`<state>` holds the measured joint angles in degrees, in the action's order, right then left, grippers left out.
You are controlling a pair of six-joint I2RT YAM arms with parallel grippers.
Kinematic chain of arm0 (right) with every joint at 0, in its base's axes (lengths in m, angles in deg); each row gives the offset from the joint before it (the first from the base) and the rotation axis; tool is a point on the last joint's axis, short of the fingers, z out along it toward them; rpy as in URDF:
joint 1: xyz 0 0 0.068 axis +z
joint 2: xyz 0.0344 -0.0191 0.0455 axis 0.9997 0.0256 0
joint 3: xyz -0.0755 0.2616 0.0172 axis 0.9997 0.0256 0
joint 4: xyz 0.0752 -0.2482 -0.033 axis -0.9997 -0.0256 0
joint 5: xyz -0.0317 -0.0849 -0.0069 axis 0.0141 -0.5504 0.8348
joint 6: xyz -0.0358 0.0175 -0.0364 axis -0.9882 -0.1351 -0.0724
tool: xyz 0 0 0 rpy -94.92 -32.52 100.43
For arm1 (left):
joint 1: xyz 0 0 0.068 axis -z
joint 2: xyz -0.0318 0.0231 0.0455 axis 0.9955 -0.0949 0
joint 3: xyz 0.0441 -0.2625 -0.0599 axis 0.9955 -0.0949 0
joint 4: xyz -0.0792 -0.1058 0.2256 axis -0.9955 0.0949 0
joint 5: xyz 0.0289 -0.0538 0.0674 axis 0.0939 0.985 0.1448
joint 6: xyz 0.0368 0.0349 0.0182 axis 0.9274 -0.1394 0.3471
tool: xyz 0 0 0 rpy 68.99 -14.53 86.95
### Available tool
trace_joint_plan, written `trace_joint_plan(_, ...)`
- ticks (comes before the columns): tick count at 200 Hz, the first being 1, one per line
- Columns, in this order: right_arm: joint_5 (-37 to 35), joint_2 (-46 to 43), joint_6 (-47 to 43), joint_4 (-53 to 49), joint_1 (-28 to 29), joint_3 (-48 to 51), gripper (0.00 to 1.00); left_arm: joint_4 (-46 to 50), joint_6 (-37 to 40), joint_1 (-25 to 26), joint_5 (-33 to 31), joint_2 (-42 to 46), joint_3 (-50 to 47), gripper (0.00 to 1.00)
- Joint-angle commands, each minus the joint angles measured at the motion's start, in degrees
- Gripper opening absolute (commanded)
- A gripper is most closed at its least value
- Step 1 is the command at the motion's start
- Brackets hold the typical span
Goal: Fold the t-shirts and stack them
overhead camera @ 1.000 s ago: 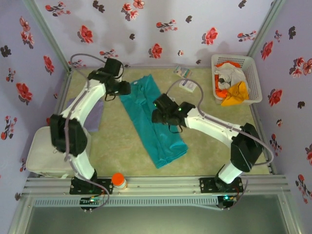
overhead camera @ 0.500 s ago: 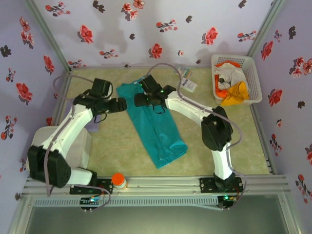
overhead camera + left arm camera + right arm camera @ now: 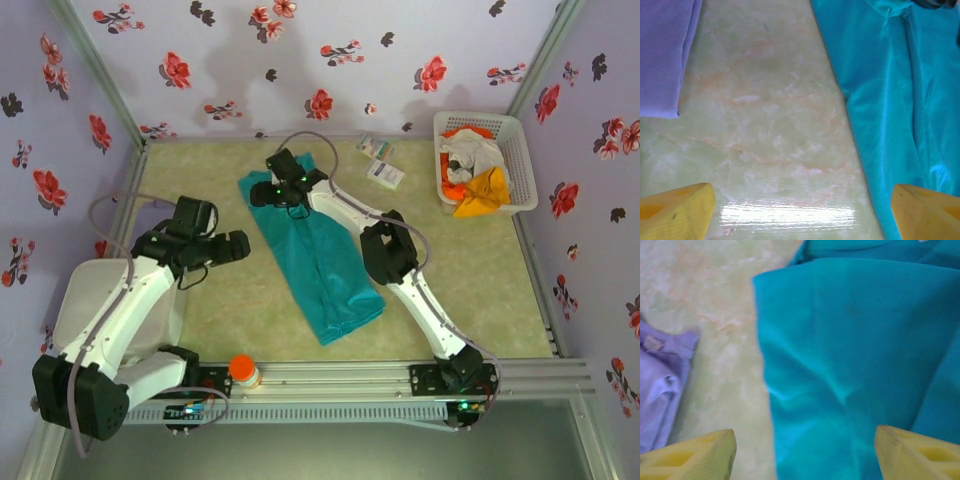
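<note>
Gleaming table [image 3: 460, 280], teal t-shirt [image 3: 322, 268], flowered walls [image 3: 400, 30]

Upper right of the top view: white lattice basket [image 3: 522, 165], close to the right wall. Upper centre: two small white packets [image 3: 375, 147] [image 3: 386, 174], just beside each other on the pale green marbled table [image 3: 470, 270]. Bottom edge: grey metal rail [image 3: 340, 375], with an orange-lidded jar [image 3: 243, 370] standing on it left of centre. Lower left: pale boxy block [image 3: 75, 285]. All round: lilac walls [image 3: 330, 50] printed with red and dark flowers. Left wrist view, centre: the same table [image 3: 770, 125], glossy near the bottom.
</note>
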<state>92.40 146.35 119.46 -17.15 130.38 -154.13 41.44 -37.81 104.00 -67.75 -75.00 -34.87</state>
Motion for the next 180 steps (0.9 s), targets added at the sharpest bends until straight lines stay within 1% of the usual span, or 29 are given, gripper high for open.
trace_joint_plan(1, -0.37, 1.72, 1.82, -2.28, -2.84, -3.0, 0.73, 0.76, -1.33, -0.23, 1.86, 1.91, -1.55, 0.9)
trace_joint_plan(64, -1.67, 6.26, 5.84, -2.1, -9.74, -4.01, 0.73, -1.89, -2.76, 0.55, 2.8, 0.66, -3.88, 0.89)
trace_joint_plan(92, -5.56, 6.89, 9.57, -3.18, -12.06, -4.22, 0.72, -2.43, -2.45, 0.71, 3.28, -0.7, -3.29, 0.88)
trace_joint_plan(120, -6.77, 7.82, 12.42, -2.15, -14.02, -5.32, 0.72, -2.78, -2.47, 1.19, 3.72, -1.81, -2.97, 0.88)
trace_joint_plan(145, -6.92, 9.31, 12.83, -2.36, -15.49, -8.87, 0.73, -3.5, -3.39, 2.14, 5.03, -2.66, -3.03, 0.87)
trace_joint_plan(180, -4.24, 8.28, 11.4, 1.81, -16.62, -9.09, 0.73, -4.45, -4.5, 5.37, 5.71, -4.36, -3.24, 0.86)
